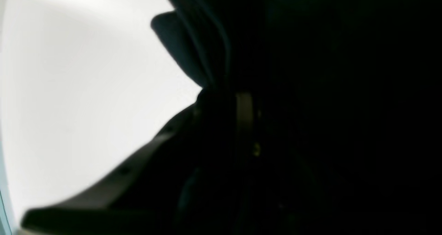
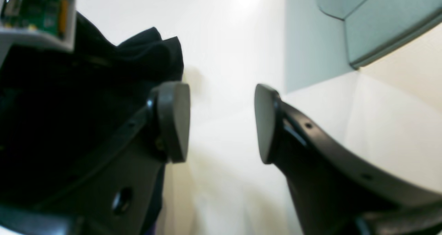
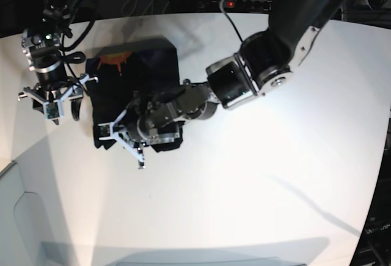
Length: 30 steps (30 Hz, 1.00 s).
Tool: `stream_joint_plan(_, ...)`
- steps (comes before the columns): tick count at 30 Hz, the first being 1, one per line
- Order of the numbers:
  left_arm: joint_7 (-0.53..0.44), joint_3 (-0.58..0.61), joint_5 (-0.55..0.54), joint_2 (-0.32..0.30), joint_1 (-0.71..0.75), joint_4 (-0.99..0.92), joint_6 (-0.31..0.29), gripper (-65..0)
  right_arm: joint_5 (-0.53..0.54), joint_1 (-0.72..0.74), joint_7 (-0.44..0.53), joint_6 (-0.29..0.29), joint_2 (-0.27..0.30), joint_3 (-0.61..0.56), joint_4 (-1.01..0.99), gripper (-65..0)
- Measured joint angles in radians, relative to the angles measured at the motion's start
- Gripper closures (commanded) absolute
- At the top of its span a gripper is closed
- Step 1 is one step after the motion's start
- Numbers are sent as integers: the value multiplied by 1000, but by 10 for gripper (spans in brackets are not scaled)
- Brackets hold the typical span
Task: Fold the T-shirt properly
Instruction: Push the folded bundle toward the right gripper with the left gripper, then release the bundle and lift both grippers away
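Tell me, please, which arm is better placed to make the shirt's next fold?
Probably the right: the left gripper is down on the T-shirt near its front edge, while the right gripper hangs open and empty beside it.

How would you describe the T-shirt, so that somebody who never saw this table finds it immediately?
Start from the wide white table in the base view and look toward its upper left part. There, between the two arms, lies the T-shirt, a dark bundle already folded into a rough rectangle. It is the only black cloth on the pale surface, with an orange print near its far left corner.
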Motion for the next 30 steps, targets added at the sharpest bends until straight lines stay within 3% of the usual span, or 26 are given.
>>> stream_joint_plan(2,-3,-5,3,3,-6,5,0,-259,1,0,0,0,-1,0,0,-302)
stream_joint_plan(4,-3,-12,1,2,-8,9,0,-321,0,0,0,0,-3,0,0,-302)
stream_joint_plan(9,-7,-19,0,-6,-8,10,3,-330,0,-1,0,0,-3,0,0,-302)
stream_joint_plan(11,-6,-79,0,-6,-7,10,2,-330,0,0,0,0,-4,0,0,-301)
stream_joint_plan(15,2,-359,1,-41,-5,80,5,-330,2,-11,0,0,-9,-8,0,-254)
stream_joint_plan(22,2,-946,7,-171,185,426,21,-330,11,-49,9,0,-100,-13,23,-15)
stream_joint_plan(30,110,-1350,3,-301,457,674,19,-330,150,-161,1,0,-111,-59,20,0)
